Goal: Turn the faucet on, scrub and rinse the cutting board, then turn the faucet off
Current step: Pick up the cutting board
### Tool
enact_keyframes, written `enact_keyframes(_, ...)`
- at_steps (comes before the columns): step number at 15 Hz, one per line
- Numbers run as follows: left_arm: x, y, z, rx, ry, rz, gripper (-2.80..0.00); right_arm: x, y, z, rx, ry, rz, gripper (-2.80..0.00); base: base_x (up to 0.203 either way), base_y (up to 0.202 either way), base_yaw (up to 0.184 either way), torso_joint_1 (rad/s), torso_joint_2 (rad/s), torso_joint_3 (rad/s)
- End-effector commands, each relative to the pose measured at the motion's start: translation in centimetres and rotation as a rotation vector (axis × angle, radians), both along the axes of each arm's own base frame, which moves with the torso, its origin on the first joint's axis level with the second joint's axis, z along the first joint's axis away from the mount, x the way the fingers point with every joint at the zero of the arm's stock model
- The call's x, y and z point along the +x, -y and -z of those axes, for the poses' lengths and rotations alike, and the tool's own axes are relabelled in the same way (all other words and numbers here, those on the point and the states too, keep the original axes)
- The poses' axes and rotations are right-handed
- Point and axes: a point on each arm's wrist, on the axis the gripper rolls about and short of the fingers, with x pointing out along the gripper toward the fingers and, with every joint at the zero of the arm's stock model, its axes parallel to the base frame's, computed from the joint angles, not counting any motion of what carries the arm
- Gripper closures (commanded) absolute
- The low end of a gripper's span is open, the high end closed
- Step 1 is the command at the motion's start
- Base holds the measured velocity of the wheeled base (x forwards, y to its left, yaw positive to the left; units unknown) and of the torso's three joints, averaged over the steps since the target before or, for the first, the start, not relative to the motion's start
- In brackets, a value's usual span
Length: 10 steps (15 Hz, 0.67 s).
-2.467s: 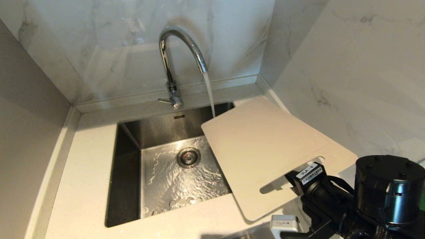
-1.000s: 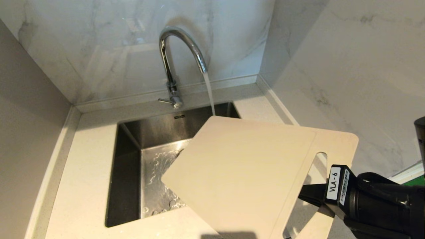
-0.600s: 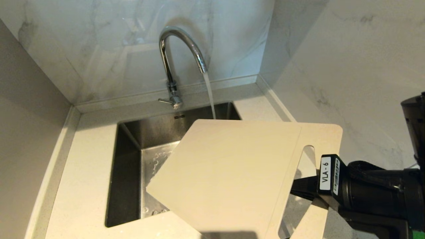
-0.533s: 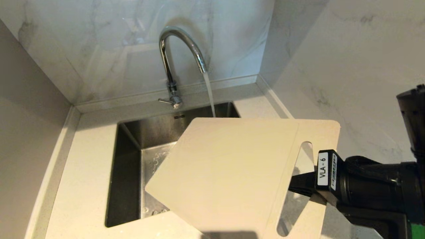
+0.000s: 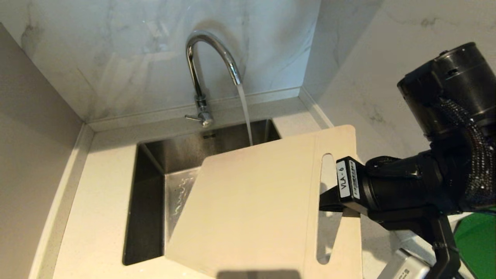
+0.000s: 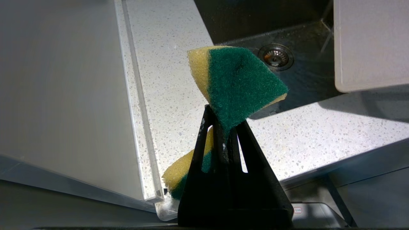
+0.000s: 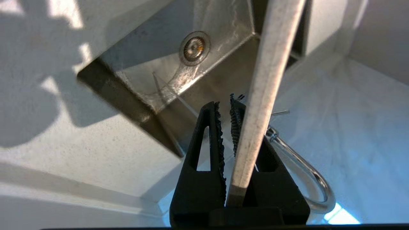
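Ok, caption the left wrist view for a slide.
Left end effector clamps a green-and-yellow sponge beside the sink.

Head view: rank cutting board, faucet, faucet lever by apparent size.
1. cutting board, though it is held up nearer the camera, which inflates it
2. faucet
3. faucet lever

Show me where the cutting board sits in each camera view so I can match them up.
Head view: cutting board fills the lower centre, raised and tilted over the sink, slot handle beside the right gripper.
Left wrist view: one rounded corner, upper right.
Right wrist view: edge-on strip between the fingers.
Shared landmark, wrist views only: the sink drain.
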Motion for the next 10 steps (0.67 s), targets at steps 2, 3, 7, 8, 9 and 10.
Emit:
enact_keyframes(2,0.0,0.0,0.0,0.0,0.0,0.0,0.0,2.3,0.0,-0.7,-0.069,0.034,-0.022,0.0,0.0,0.0,0.0,0.0,0.0,0.0)
enact_keyframes(3,0.0,0.0,0.0,0.0,0.0,0.001,0.0,2.9,-0.2,-1.1,-0.072,0.049,-0.027,0.0,0.0,0.0,0.0,0.0,0.0,0.0)
enact_keyframes(7,0.0,0.0,0.0,0.0,0.0,0.0,0.0,5.1,-1.4,-1.8,-0.102,0.074,-0.06,0.0,0.0,0.0,0.0,0.0,0.0,0.0)
enact_keyframes(8,0.0,0.0,0.0,0.0,-0.001,0.0,0.0,5.5,-1.6,-1.9,-0.103,0.079,-0.06,0.0,0.0,0.0,0.0,0.0,0.0,0.0)
enact_keyframes(9,0.0,0.0,0.0,0.0,0.0,0.0,0.0,5.9,-1.8,-1.9,-0.106,0.081,-0.059,0.0,0.0,0.0,0.0,0.0,0.0,0.0)
enact_keyframes(10,0.0,0.0,0.0,0.0,0.0,-0.001,0.0,6.4,-2.0,-2.0,-0.104,0.086,-0.059,0.0,0.0,0.0,0.0,0.0,0.0,0.0)
